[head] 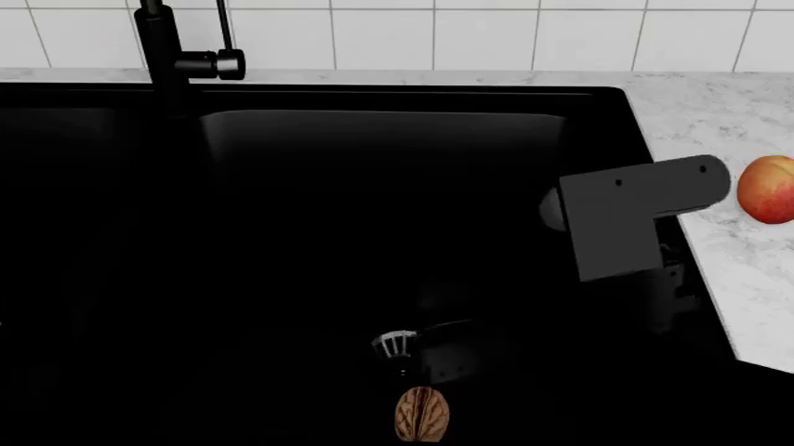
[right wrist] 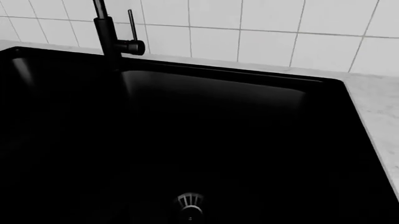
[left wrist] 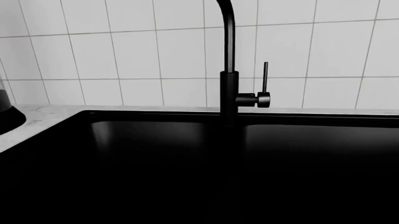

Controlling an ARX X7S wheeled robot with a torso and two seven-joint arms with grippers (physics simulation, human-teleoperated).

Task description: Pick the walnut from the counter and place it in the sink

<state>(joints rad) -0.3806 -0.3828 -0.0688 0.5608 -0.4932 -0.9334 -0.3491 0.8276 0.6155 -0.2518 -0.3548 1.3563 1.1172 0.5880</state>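
Note:
The walnut (head: 422,415), brown and ridged with a seam, lies low in the right basin of the black sink (head: 372,98), just in front of the silver drain strainer (head: 394,344). My right arm (head: 633,218) reaches from the white marble counter (head: 732,111) down into that basin. Its gripper (head: 456,358) is a faint dark shape beside the strainer, just above the walnut, and I cannot make out its jaws. The right wrist view shows the basin and the strainer (right wrist: 188,203) but no walnut and no fingers. My left gripper shows in no view.
A red-orange peach (head: 769,189) sits on the counter right of the sink. The black faucet (head: 162,46) stands at the back between the basins and also shows in the left wrist view (left wrist: 229,70). A dark object (left wrist: 7,112) stands on the counter left of the sink.

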